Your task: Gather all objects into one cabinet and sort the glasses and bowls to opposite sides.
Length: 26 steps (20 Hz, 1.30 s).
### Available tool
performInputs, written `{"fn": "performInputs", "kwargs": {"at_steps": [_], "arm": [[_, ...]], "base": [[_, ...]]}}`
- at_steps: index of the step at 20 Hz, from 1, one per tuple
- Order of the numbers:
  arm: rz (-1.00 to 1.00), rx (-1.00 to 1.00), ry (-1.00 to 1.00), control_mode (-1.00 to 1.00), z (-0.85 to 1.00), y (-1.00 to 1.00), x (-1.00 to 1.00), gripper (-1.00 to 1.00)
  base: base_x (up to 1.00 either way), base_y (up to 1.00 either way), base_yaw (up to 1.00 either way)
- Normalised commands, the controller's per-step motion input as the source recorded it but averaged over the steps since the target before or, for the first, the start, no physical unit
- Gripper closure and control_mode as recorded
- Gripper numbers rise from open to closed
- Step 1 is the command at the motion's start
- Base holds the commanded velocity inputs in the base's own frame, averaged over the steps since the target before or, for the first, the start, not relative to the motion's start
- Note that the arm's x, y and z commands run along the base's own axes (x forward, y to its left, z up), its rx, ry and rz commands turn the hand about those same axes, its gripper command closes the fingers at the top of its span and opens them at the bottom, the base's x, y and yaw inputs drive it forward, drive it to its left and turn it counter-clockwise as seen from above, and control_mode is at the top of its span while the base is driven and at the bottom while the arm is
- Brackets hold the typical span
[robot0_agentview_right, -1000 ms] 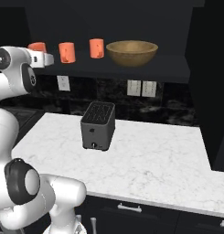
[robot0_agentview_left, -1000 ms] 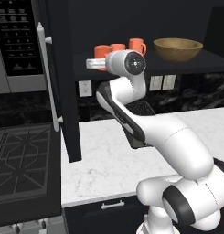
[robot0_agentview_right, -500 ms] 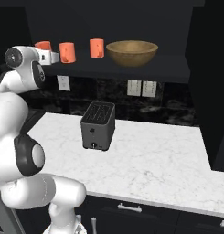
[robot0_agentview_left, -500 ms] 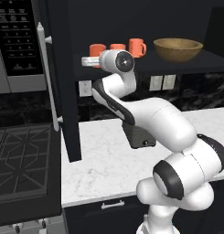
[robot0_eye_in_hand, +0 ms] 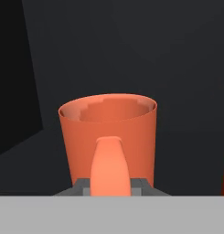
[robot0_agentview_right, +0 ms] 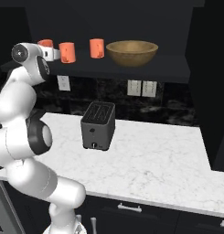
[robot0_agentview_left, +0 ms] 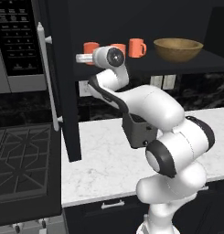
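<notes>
Since the earlier frame our arm swings left; our claw (robot0_eye_in_hand: 110, 188) grips the upright mug (robot0_eye_in_hand: 109, 137) by its handle, bottom center.

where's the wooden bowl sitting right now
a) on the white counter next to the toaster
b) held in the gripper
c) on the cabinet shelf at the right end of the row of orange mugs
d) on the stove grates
c, the wooden bowl rests on the dark cabinet shelf, to the right of the orange mugs, while the gripper is closed on the handle of the leftmost mug.
</notes>
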Motion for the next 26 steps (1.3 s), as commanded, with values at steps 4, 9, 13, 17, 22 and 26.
{"fn": "performInputs", "kwargs": {"at_steps": [4,9,13,17,22,26], "arm": [[0.00,0.00,0.01,-1.00,-0.06,0.45,0.36,1.00],[0.00,0.00,0.00,-1.00,-0.05,0.13,0.26,1.00],[-0.01,0.00,0.00,-1.00,-0.12,0.17,0.14,1.00],[-0.01,0.00,0.04,-1.00,-0.21,0.23,0.16,1.00],[-0.01,0.00,0.04,-1.00,-0.27,0.19,0.14,-1.00],[-0.01,0.00,0.05,-1.00,-0.25,0.19,0.15,-1.00]], "base": [[0.00,0.00,0.00],[0.00,0.00,0.00],[0.00,0.00,0.00],[0.00,0.00,0.00],[0.00,0.00,0.00],[0.00,0.00,0.00]]}}
